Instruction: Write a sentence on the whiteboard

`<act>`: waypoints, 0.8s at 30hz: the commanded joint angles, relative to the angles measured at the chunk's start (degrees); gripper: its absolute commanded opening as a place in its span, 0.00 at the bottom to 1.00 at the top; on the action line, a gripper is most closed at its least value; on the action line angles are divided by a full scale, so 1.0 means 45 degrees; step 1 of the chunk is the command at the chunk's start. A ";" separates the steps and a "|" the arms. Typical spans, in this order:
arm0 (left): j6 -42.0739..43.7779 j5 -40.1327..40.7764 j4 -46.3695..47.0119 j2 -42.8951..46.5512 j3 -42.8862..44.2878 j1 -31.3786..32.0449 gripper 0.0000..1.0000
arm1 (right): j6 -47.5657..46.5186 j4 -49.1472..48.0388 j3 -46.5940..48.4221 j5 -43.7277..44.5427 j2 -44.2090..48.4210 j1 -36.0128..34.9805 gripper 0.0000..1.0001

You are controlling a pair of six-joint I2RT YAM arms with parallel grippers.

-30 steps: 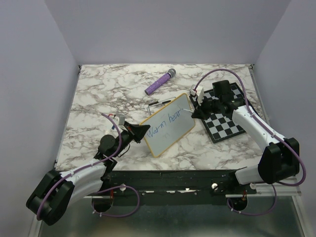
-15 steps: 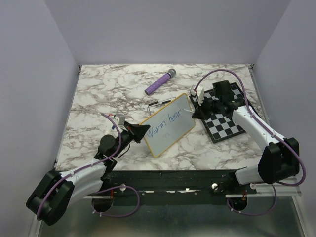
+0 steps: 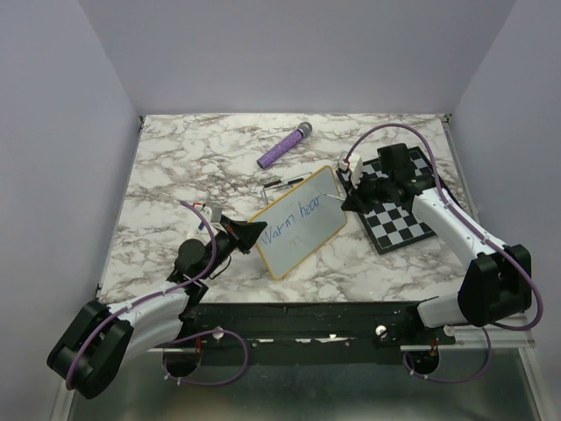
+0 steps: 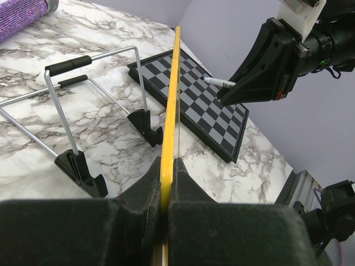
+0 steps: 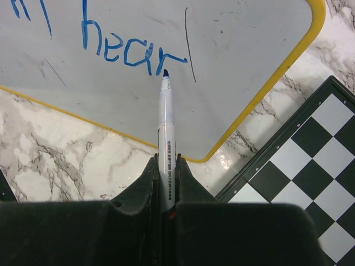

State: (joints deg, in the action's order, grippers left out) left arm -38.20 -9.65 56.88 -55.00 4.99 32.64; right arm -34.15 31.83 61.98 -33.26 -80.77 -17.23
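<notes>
The whiteboard (image 3: pixel 298 221) with its yellow frame stands tilted on the marble table, and blue writing on it reads "Warm hear" (image 3: pixel 294 219). My left gripper (image 3: pixel 254 233) is shut on the board's left edge; in the left wrist view the yellow frame (image 4: pixel 171 105) runs edge-on between the jaws. My right gripper (image 3: pixel 348 202) is shut on a white marker (image 5: pixel 166 138). The marker's dark tip (image 5: pixel 165 72) sits just below and right of the last letters "hear" (image 5: pixel 127 47), close to the board face (image 5: pixel 233 66).
A black-and-white chessboard (image 3: pixel 399 202) lies under the right arm, beside the whiteboard's right end. A purple glittery microphone (image 3: pixel 283 146) rests further back. The board's wire stand (image 4: pixel 83 94) with black feet shows behind it, and the stand's black grips lie near the top edge.
</notes>
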 commanded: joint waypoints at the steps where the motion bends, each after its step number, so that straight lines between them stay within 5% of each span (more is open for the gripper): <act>1: 0.0167 -0.0082 -0.0141 -0.0199 -0.0153 0.0051 0.00 | -0.0184 -0.0043 -0.0179 0.0280 -0.0136 0.0060 0.01; 24: 0.0011 -0.0316 0.0348 -0.0687 -0.0075 0.0051 0.00 | 0.0968 -0.0688 0.0368 0.0769 -0.1406 -0.0173 0.01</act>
State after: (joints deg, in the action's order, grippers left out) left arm -39.24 -9.67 59.09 -57.34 4.99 32.64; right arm -30.52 29.69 62.00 -30.65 -85.80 -17.28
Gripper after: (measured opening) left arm 0.071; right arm 0.137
